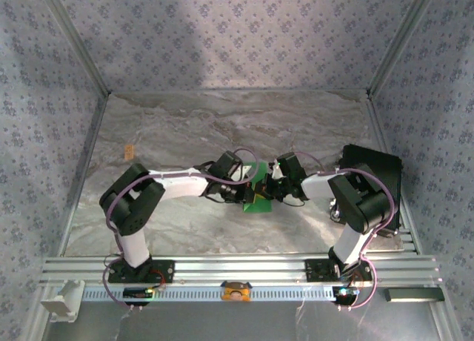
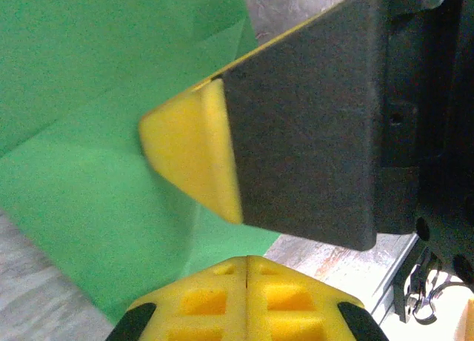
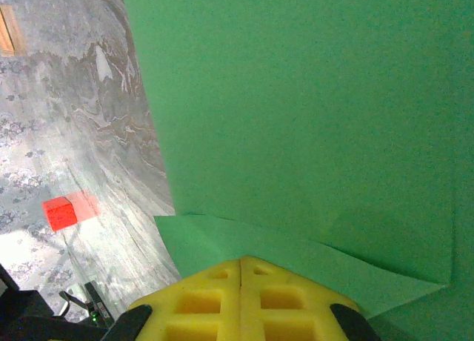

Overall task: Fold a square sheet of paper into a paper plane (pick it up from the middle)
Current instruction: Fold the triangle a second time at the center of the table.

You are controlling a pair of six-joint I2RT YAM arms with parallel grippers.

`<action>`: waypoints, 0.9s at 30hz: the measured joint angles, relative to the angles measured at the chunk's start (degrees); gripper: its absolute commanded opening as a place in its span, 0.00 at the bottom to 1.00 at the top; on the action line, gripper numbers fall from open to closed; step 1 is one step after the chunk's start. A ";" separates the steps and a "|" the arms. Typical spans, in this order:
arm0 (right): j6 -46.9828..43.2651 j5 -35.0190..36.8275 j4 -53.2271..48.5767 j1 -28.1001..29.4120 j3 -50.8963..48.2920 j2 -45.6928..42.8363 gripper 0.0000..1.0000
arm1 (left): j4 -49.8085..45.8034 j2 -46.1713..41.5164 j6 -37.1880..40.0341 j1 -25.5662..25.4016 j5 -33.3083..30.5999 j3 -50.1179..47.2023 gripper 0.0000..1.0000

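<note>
The job looks mid-fold: the paper (image 1: pixel 258 202) lies on the table (image 1: pixel 185 133) beneath both claws and is not yet a dart. The left claw (image 2: pixel 246 285) has its pads pressed together at the sheet's edge. The right claw (image 3: pixel 241 289) is closed too, with a turned-over flap just ahead of it. Whether either pinches a layer cannot be told. The next move probably calls for pressing the crease flat without dragging the sheet. The paper is bright green, plain and faintly creased.

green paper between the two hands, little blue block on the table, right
No: the block on the table is red, not blue, as the right wrist view shows. The paper between the left hand and right hand is green.
</note>
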 measured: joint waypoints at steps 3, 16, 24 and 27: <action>0.00 0.00 0.00 0.00 0.00 0.00 0.03 | 0.48 1.14 -0.22 -0.04 1.36 0.74 0.00; 0.00 0.02 -0.02 0.00 0.00 0.00 0.03 | -1.20 4.15 0.55 -0.33 1.09 1.05 0.01; -0.02 0.02 -0.02 0.00 0.00 0.00 0.03 | -2.27 4.15 1.68 -0.33 -0.15 1.03 0.02; -0.02 0.02 -0.02 0.00 0.00 0.00 0.03 | -2.47 3.93 2.21 -0.33 -0.57 0.96 0.02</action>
